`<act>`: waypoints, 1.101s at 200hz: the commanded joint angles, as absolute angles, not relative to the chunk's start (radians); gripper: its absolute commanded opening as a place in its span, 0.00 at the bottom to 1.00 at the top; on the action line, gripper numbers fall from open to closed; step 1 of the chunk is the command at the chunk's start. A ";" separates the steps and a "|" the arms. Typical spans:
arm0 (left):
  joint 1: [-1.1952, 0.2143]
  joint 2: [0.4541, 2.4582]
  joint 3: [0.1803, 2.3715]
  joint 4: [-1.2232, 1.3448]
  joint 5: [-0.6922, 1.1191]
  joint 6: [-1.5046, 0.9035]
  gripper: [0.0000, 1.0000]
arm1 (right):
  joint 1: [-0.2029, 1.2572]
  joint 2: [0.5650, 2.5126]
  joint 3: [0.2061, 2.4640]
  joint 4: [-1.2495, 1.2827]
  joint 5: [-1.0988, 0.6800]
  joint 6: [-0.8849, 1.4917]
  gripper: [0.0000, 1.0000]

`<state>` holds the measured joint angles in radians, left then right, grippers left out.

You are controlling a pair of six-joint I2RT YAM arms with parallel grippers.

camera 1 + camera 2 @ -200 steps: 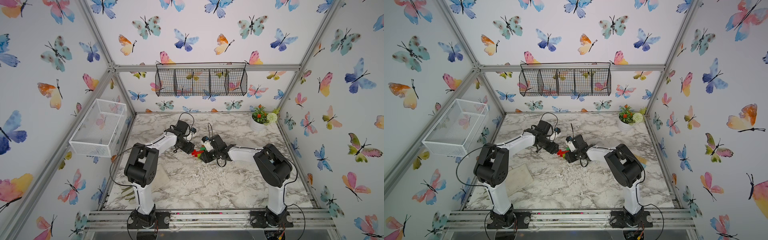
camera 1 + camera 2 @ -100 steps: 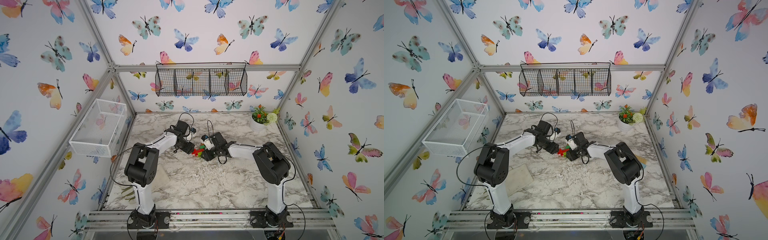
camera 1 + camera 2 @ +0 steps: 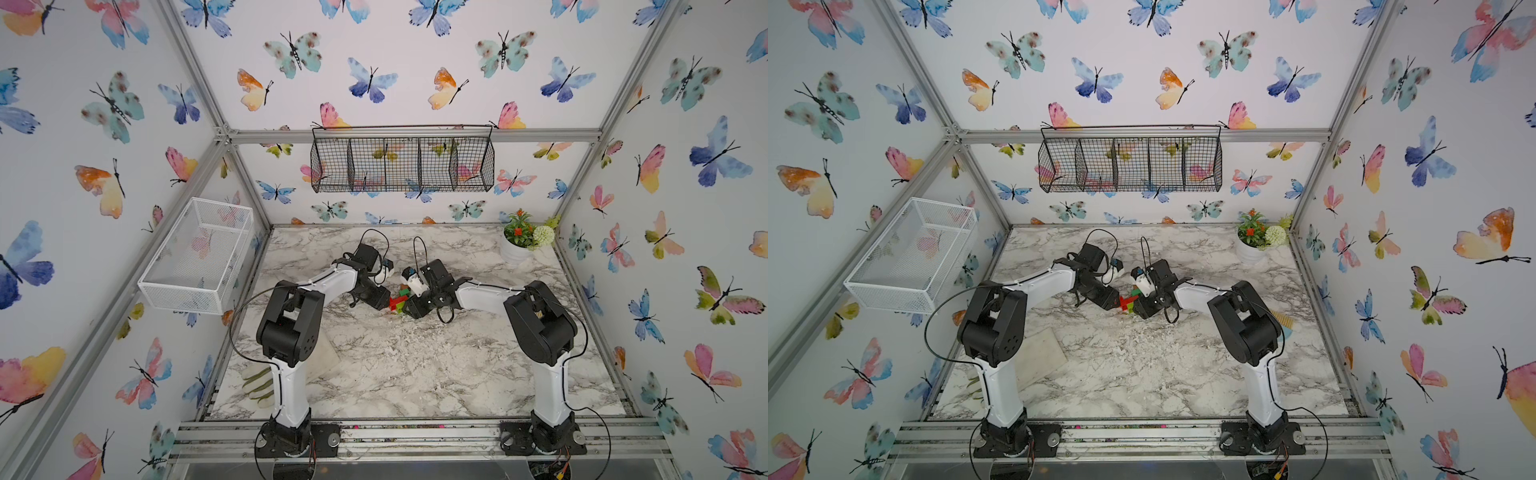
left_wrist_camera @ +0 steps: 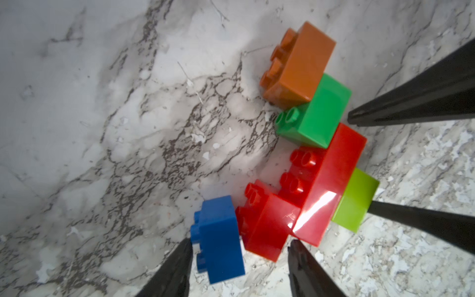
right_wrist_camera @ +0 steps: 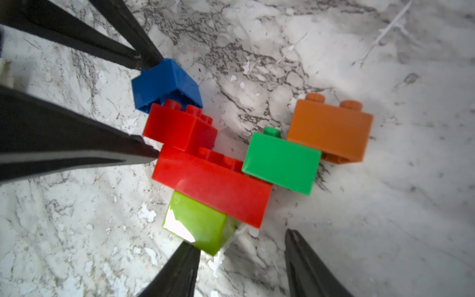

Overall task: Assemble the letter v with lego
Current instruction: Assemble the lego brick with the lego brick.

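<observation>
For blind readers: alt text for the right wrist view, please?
A multicoloured lego V lies on the marble table, with a blue brick and an orange brick at its arm tips and a lime green brick at its point. The open right gripper is beside that point.

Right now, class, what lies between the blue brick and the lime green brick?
The small red brick, then the longer red brick, from the blue brick to the lime green brick; clearest in the right wrist view.

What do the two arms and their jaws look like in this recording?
Left arm and right arm match: white tubular links, bulky black joint housings, thin black cables looping alongside. Jaws are matte black, tapering to narrow tips.
</observation>
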<state>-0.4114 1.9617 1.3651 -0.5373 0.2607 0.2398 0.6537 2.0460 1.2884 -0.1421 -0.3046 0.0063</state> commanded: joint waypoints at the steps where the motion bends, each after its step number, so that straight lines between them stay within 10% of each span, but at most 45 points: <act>1: -0.405 1.979 1.388 -0.546 0.294 0.233 0.61 | 0.641 2.086 1.298 -0.213 -0.308 -0.012 0.57; 220: -0.406 2.028 1.411 -0.548 0.343 0.254 0.58 | 0.620 2.129 1.346 -0.264 -0.284 -0.095 0.56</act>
<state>-0.4114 2.0151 1.3945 -0.5350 0.3191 0.2436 0.6315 2.0792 1.3479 -0.1989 -0.3119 -0.0910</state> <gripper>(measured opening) 0.579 0.557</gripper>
